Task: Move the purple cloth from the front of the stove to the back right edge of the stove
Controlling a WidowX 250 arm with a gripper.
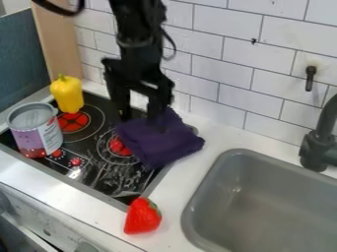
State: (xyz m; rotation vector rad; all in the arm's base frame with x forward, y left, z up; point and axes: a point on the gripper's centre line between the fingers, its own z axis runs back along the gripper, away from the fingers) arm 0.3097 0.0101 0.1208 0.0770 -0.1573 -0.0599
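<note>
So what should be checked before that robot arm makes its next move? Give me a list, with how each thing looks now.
1. Gripper is down at the purple cloth: ok.
2. Cloth is firmly gripped: not ok; the fingers look spread apart.
3. Cloth lies flat: not ok, it is bunched and spills from the stove onto the counter.
4. Open can and yellow pepper stand upright, apart from the cloth: ok.
5. Strawberry is apart from the cloth: ok.
6. Cloth is out of the sink: ok.
</note>
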